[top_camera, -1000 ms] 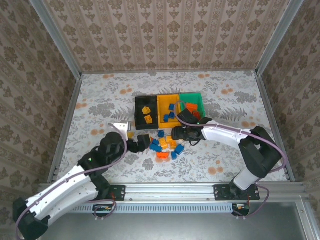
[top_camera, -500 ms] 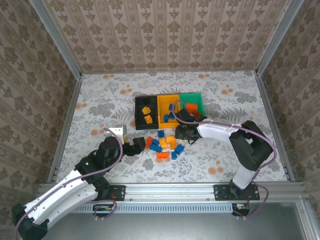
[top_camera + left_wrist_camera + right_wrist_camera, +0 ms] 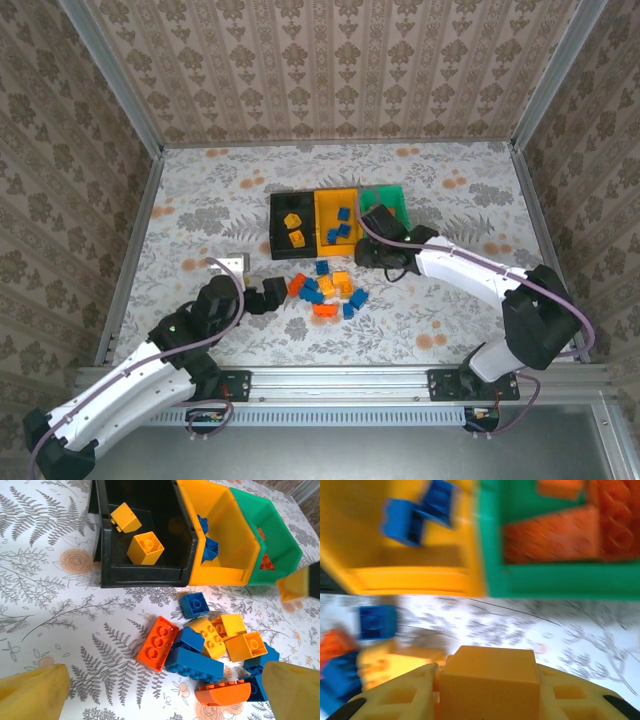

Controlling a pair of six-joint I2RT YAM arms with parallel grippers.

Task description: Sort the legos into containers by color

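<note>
Floral tabletop (image 3: 200, 210), containers (image 3: 316, 212) in a row mid-table, long axis left to right.
Top: legos (image 3: 327, 290) heaped just nearward, left gripper (image 3: 265, 296) gaping beside them. Left wrist: orange brick (image 3: 158, 643) lies slantwise. Right wrist: right gripper (image 3: 489, 697) clamped on yellow brick (image 3: 489, 672), facing the containers.

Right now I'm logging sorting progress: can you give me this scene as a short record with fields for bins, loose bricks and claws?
Black rectangular plastic bin: two yellow studded bricks inside
Orange-yellow plastic bin: blue bricks inside
Green plastic bin: red-orange bricks inside
Loose pile: blue, yellow and red-orange bricks on the floral table, in front of the bins
Left claw: open, empty, beside the pile
Right claw: shut on a yellow plastic brick, near the green and orange-yellow bins
</note>
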